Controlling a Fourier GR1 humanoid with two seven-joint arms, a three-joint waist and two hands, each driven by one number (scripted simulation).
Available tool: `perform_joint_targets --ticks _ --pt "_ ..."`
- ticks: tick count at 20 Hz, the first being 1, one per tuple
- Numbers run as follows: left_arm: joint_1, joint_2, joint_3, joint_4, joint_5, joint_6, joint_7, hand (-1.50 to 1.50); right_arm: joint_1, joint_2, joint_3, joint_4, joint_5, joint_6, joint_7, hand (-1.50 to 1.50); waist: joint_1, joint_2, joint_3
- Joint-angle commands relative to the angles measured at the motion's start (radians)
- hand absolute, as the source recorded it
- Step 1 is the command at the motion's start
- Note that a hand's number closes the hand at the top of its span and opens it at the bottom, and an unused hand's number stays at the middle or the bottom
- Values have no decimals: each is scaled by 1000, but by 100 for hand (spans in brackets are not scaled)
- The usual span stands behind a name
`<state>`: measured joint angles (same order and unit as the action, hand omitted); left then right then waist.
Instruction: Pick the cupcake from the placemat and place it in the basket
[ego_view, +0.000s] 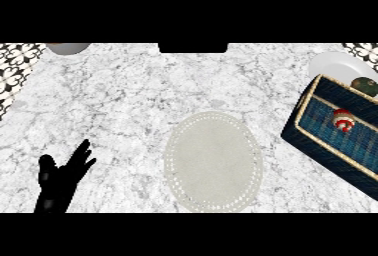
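Nearest the viewer, at the lower left, the left robot hand (63, 175) rests over the white, grey-veined marble surface (133, 100), fingers straight and spread upward, holding nothing. The right robot hand shows nowhere in the head view, so its state cannot be told.

Just beyond, in the middle, lies the pale cream oval placemat with a beaded edge (213, 160). Nothing sits on it now: the cupcake is not there.

Further out and to the right stands the dark blue woven rectangular basket with a tan rim (314, 107), set at an angle. Inside it rests the small red-and-white cupcake (344, 120), apart from any hand and lying on the basket's checked floor.

Behind the basket, near the right edge, is a round white plate (336, 62) with a dark greenish round item (365, 84) on it, too small to name. At the far left corner a grey rounded dish (69, 48) peeks in.

Judging from this layout, the task appears complete: the cupcake is in the basket and released, and nothing seems left but for the arms to settle.
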<state>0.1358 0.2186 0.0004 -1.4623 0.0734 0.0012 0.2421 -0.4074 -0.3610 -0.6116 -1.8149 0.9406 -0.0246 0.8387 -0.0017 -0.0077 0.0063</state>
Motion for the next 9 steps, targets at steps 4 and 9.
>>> perform_joint_targets --ticks 4,9 --pt "-20 -5 7 51 2 -7 64 0 32 -12 -83 -237 -66 57 151 -150 -12 4 -7" --pt "-6 -4 24 73 2 -19 23 0 200 -48 -297 -308 -230 109 94 -150 -24 2 -6"
